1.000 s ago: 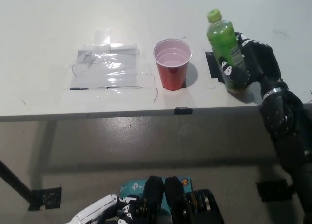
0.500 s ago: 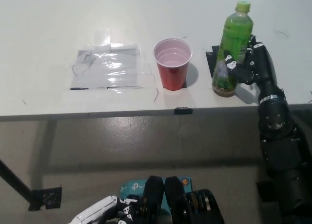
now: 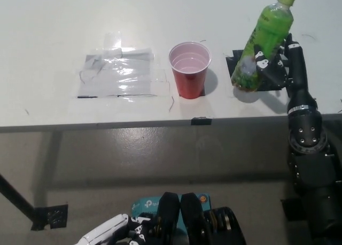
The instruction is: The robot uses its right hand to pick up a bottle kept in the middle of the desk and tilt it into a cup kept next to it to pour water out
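Right hand grips the green bottle beside the red cup.
Near, the white left hand (image 3: 104, 235) rests low, fingers unclear. On the tabletop (image 3: 48, 31), the black right hand (image 3: 278, 63) wraps its fingers around the tilted bottle (image 3: 262, 42) above a black patch (image 3: 234, 61); cup (image 3: 189, 69) stands left, beyond it clear plastic sheet (image 3: 117, 74).

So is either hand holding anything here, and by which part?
The right hand holds the green bottle around its lower body. The left hand, low at the picture's bottom, holds nothing.
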Action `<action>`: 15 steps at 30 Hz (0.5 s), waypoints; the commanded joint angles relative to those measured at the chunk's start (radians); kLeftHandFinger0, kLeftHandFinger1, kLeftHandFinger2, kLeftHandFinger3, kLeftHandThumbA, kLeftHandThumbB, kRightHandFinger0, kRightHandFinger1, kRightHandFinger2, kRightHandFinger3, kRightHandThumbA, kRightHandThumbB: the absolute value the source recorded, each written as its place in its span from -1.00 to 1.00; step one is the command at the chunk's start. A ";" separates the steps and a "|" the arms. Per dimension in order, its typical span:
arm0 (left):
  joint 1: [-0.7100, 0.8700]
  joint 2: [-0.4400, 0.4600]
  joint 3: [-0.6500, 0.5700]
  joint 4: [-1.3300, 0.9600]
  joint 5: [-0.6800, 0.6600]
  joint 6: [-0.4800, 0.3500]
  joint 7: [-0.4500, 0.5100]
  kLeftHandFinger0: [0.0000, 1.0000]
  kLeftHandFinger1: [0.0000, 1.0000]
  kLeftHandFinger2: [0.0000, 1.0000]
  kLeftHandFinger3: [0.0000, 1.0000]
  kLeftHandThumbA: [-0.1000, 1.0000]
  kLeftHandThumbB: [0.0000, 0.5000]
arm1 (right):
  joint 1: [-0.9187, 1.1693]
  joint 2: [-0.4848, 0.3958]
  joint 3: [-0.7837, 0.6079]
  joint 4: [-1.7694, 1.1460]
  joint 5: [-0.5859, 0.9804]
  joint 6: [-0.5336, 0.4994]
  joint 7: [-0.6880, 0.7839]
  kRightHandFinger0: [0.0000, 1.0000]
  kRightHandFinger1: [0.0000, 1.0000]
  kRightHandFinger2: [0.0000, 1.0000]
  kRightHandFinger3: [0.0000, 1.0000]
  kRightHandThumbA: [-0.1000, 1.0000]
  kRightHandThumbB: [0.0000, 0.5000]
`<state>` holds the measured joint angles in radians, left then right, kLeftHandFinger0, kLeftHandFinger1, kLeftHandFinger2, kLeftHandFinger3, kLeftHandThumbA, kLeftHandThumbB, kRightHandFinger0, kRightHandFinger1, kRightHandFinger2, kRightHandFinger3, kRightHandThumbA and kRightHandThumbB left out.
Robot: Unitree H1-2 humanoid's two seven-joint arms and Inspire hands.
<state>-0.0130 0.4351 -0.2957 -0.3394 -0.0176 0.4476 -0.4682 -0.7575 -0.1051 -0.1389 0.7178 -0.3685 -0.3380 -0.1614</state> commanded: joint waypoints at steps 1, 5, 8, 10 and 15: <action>-0.005 0.004 0.016 -0.029 0.007 0.009 0.010 0.80 0.90 0.77 0.92 1.00 1.00 | -0.045 -0.069 0.071 -0.057 -0.049 -0.132 -0.109 -1.00 -1.00 -1.00 -0.29 -1.00 -0.94; -0.006 0.004 0.015 -0.018 0.009 -0.015 0.008 0.81 0.90 0.76 0.92 1.00 1.00 | -0.053 -0.132 0.181 -0.048 -0.130 -0.132 -0.214 -1.00 -1.00 -1.00 -0.32 -1.00 -0.85; -0.011 0.008 0.020 -0.023 0.005 -0.010 0.005 0.81 0.90 0.76 0.92 1.00 1.00 | -0.066 -0.158 0.230 -0.027 -0.184 -0.132 -0.258 -0.42 -0.70 -0.94 -0.35 -1.00 -0.68; -0.010 0.005 0.022 -0.027 0.006 -0.003 0.009 0.81 0.90 0.76 0.91 1.00 1.00 | -0.066 -0.171 0.263 -0.016 -0.225 -0.132 -0.294 -0.37 -0.71 -0.98 -0.36 -1.00 -0.56; -0.017 0.004 0.023 -0.022 0.008 -0.007 0.007 0.78 0.87 0.76 0.87 1.00 1.00 | -0.056 -0.158 0.263 -0.010 -0.180 -0.132 -0.320 -0.63 -0.86 -1.00 -0.41 -1.00 -0.60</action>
<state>-0.0154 0.4351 -0.2865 -0.3403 -0.0170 0.4455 -0.4683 -0.7580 -0.2552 0.1230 0.7312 -0.5343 -0.3839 -0.3716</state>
